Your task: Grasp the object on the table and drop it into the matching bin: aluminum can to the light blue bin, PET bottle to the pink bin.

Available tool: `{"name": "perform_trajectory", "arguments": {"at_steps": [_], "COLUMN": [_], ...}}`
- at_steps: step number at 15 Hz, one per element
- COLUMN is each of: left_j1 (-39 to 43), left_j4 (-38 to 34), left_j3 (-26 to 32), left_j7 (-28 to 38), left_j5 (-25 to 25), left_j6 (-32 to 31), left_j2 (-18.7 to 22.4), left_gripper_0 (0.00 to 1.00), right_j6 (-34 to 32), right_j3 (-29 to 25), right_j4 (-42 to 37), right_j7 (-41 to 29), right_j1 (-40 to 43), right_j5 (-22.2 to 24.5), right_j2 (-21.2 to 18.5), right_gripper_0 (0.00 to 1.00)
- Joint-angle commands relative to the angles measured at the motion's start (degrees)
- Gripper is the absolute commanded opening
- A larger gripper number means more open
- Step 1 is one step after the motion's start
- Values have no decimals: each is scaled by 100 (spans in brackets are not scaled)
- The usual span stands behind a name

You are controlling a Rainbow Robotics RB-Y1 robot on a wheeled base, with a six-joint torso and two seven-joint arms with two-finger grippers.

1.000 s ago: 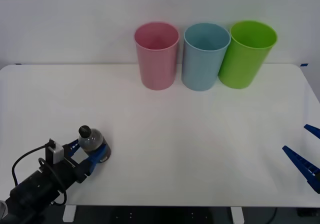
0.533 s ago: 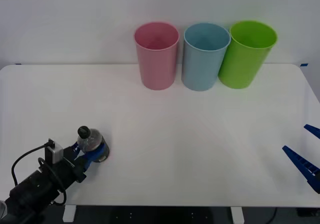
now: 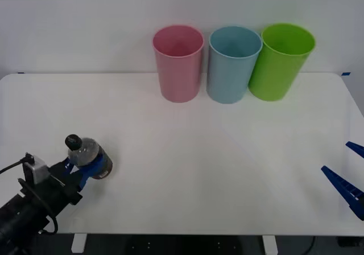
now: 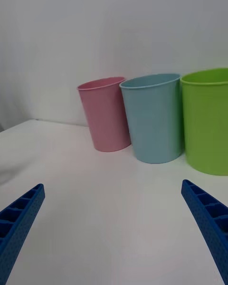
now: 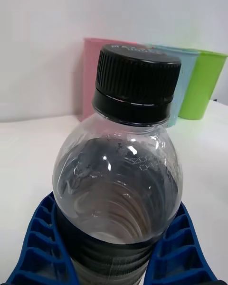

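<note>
Plain pale wall behind; the white table (image 3: 187, 152), smooth, with rounded corners, carries three tall tapered plastic bins at its far edge: the pink bin (image 3: 178, 63), the light blue bin (image 3: 230, 64) and a green bin (image 3: 278, 61). Near the front-left corner my left fingers (image 3: 86, 167), blue and ribbed, clamp the PET bottle (image 3: 86, 155), clear and ridged, with a knurled black cap. Since a second ago it has moved left and lifted slightly: grasp secured, carry to pink remaining. My right fingers (image 3: 348, 178) wait spread wide at the right edge.
</note>
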Motion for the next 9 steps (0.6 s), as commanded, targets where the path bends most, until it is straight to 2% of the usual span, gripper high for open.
{"name": "perform_trajectory", "arguments": {"at_steps": [1, 7, 9], "left_j1": [142, -8, -324], "left_j4": [-511, -1232, -1267], "left_j3": [170, 390, 381], "left_j7": [523, 1604, 1991], "left_j5": [8, -1, -221], "left_j6": [132, 458, 546], "left_j2": [0, 9, 132], "left_gripper_0": [0, 0, 0], "right_j6": [0, 0, 0], "right_j3": [0, 0, 0], "right_j4": [0, 0, 0], "right_j7": [0, 0, 0], "right_j1": [0, 0, 0], "right_j5": [0, 0, 0], "right_j2": [0, 0, 0], "right_gripper_0": [100, 100, 100]}}
